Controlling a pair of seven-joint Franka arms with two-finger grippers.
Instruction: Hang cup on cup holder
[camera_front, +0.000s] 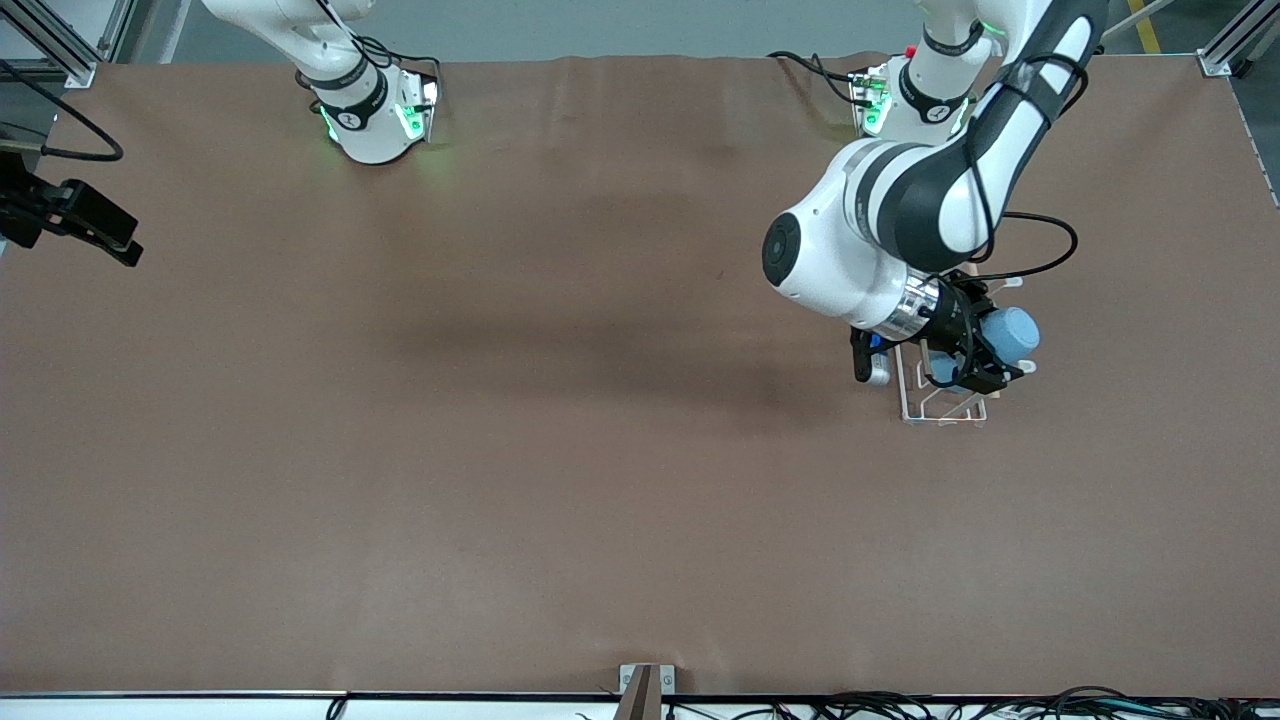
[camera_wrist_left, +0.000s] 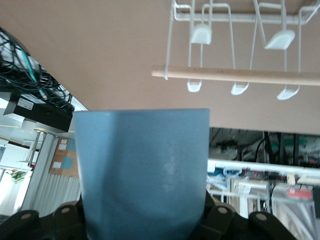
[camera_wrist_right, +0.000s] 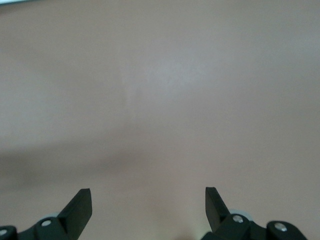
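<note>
My left gripper (camera_front: 975, 352) is shut on the light blue cup (camera_front: 1012, 334) and holds it on its side over the cup holder (camera_front: 940, 408), toward the left arm's end of the table. In the left wrist view the cup (camera_wrist_left: 145, 170) fills the space between the jaws and hides the fingertips. The holder's wooden rod (camera_wrist_left: 235, 75) and white looped prongs (camera_wrist_left: 201, 34) show past the cup, apart from it. My right gripper (camera_wrist_right: 147, 192) is open and empty over bare table; in the front view it (camera_front: 120, 245) waits at the right arm's end of the table.
The brown table (camera_front: 560, 450) carries only the cup holder. A small metal bracket (camera_front: 645, 685) sits at the table edge nearest the front camera. Cables run along that edge.
</note>
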